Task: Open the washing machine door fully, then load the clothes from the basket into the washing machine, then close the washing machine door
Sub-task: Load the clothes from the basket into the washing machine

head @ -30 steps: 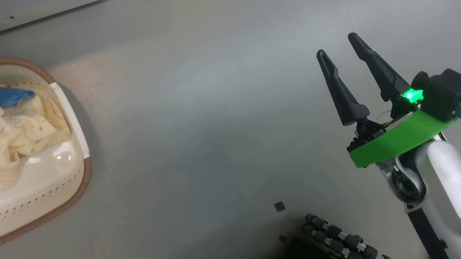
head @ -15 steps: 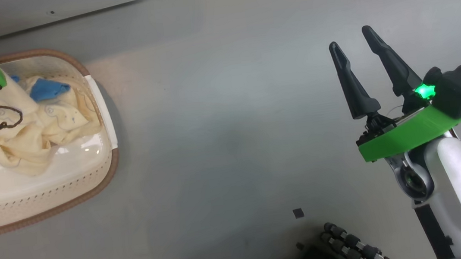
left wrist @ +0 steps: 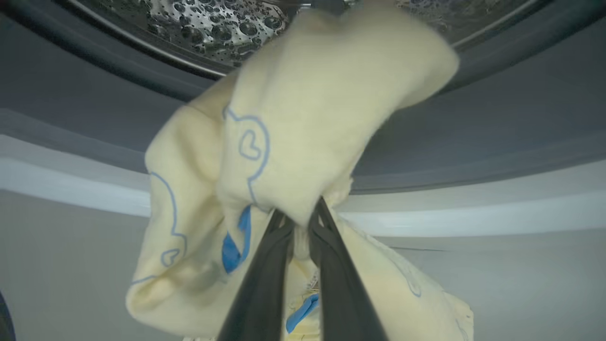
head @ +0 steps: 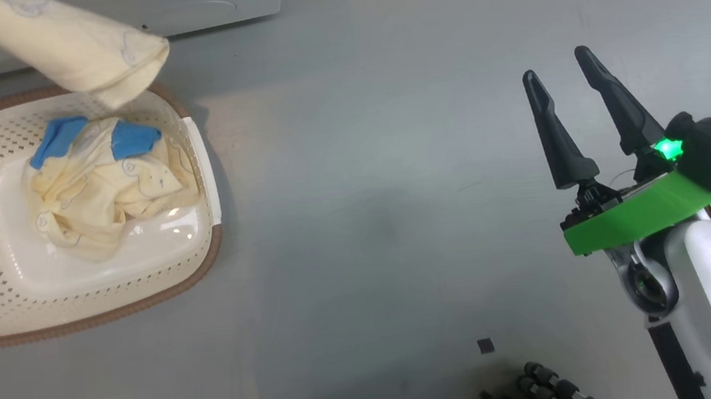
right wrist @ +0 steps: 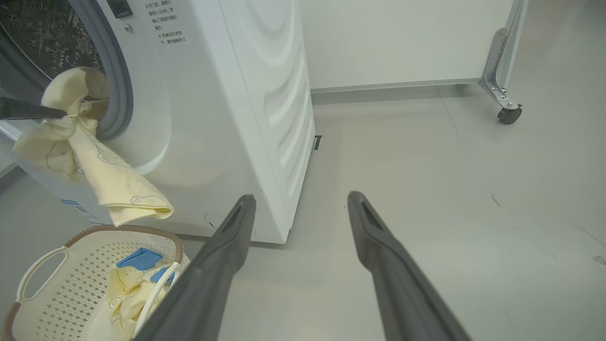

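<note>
The left pincer [left wrist: 301, 212] is nearly closed, its 2 dark fingers nipping a fold of a cream garment [left wrist: 307, 118] marked with thin blue line drawings. In the left wrist view the garment bunches up toward 12 o'clock, in front of the grey ring [left wrist: 473, 123] and the dimpled steel drum [left wrist: 213, 23] of the washing machine [right wrist: 236, 104].

In the right wrist view the same garment hangs at 10 o'clock, at the lower edge of the machine's round opening. Its top is bunched at the ring and its tail droops down the white front panel, above the basket [right wrist: 61, 293]. Whether the cloth touches the ring I cannot tell.

In the head view the basket sits on the grey floor [head: 365, 225] at 9 o'clock, just in front of the machine's base. It holds a 2nd garment [head: 108, 201], crumpled, cream with blue patches. The held garment's tail hangs over the basket's far rim at 11 o'clock.

The right pincer [head: 556, 64] is at 3 o'clock, well apart from the basket. Its fingers are spread wide with nothing between them, and it hovers over bare floor.
</note>
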Robot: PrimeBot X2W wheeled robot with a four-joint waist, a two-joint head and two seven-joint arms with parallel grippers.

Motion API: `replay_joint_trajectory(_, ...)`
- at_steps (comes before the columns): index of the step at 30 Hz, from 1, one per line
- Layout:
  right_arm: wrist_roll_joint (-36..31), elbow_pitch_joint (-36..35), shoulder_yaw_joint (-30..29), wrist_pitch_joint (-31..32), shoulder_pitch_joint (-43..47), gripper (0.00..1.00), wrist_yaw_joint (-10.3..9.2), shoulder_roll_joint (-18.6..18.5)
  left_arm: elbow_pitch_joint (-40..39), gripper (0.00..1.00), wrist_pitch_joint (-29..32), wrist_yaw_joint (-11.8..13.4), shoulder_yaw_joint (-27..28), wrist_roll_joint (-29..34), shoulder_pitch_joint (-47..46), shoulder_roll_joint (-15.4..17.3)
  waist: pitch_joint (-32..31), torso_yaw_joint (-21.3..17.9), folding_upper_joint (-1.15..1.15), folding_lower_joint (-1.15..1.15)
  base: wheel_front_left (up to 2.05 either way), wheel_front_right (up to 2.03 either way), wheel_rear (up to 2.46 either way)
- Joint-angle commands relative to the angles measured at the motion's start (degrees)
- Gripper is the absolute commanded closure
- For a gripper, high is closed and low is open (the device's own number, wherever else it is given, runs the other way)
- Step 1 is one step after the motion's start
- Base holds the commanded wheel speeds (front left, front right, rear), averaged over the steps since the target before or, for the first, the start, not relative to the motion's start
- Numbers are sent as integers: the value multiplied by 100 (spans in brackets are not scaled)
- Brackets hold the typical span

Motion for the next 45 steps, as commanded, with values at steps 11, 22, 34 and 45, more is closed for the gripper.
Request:
replay_joint_trajectory(11,19,-184,274,-49,33,0,20,-15,-1672,100,457,474,301,455,-529,1099,174,-329,0,0,0,0,0)
replay_joint_trajectory(22,211,-344,481,-53,-122,0,20,-15,-1047,100,-444,291,270,926,-1345,1378,425,-717,0,0,0,0,0)
replay_joint_trajectory(34,474,-410,742,-54,-195,0,20,-15,-170,100,-1190,-141,158,1193,-2351,1552,710,-1132,0,0,0,0,0)
replay_joint_trajectory(45,704,-314,849,-54,-202,0,20,-15,415,100,-2652,-262,45,1505,-2982,1544,936,-1359,0,0,0,0,0)
